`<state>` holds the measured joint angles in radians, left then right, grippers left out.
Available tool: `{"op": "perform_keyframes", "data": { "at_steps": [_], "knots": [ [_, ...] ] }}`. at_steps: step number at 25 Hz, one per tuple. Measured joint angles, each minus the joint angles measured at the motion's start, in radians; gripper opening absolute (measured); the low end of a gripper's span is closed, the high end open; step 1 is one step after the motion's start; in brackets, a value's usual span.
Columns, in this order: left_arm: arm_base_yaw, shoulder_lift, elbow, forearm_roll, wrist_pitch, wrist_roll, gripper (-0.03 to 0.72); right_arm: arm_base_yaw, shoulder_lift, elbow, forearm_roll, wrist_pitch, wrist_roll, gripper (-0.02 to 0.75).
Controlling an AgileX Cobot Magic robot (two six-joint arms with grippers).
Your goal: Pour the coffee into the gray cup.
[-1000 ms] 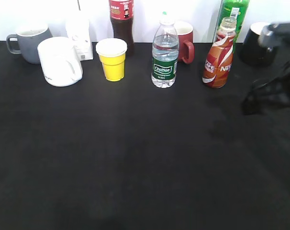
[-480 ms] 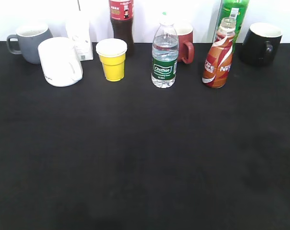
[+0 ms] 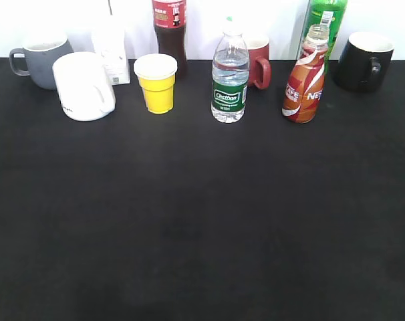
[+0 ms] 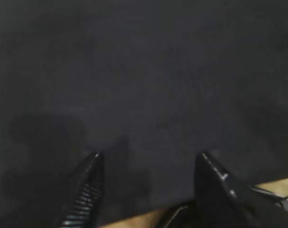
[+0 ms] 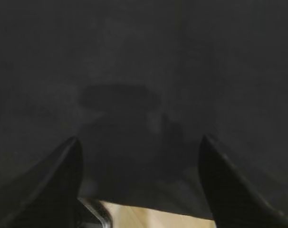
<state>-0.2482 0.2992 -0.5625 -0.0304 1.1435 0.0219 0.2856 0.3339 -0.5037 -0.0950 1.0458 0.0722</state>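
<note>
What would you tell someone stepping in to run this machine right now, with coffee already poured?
Left tool: open, empty, over bare black cloth.
Right tool: open, empty, over the cloth too.
Coffee bottle: upright at back right, uncapped, already used and set back down.
Gray cup: far back left, behind the white mug.
Done: coffee poured into the gray cup.
Left: nothing but for the arms to settle at rest.

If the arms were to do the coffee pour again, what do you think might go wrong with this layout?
Three risks stand out. The coffee bottle stands close in front of a green bottle and near the red mug, so a grasp might knock either. The gray cup sits at the far left, partly behind the white mug, so pouring there may bump it. The bottle appears uncapped, so carrying it across the row could spill.
</note>
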Motion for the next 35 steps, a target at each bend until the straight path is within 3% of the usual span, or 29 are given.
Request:
{"op": "perform_keyframes", "data": {
  "at_steps": [13, 17, 20, 22, 25, 35],
  "knots": [
    [0.0, 0.0, 0.036, 0.0, -0.077, 0.004, 0.448, 0.0, 0.0, 0.001, 0.037, 0.0, -0.013, 0.589],
    [0.0, -0.004, 0.036, 0.0, -0.077, 0.004, 0.386, 0.0, 0.0, 0.001, 0.037, 0.0, -0.014, 0.589],
    [0.075, -0.082, 0.036, 0.0, -0.077, 0.004, 0.353, -0.039, -0.032, 0.001, 0.038, -0.001, -0.014, 0.589],
    [0.16, -0.171, 0.036, 0.0, -0.077, 0.004, 0.333, -0.16, -0.098, 0.001, 0.038, -0.002, -0.014, 0.589],
    [0.221, -0.254, 0.036, 0.0, -0.077, 0.004, 0.297, -0.238, -0.261, 0.001, 0.038, -0.002, -0.014, 0.589],
    [0.232, -0.306, 0.038, 0.0, -0.079, 0.004, 0.242, -0.243, -0.342, 0.001, 0.037, -0.003, -0.014, 0.589]
  ]
}}
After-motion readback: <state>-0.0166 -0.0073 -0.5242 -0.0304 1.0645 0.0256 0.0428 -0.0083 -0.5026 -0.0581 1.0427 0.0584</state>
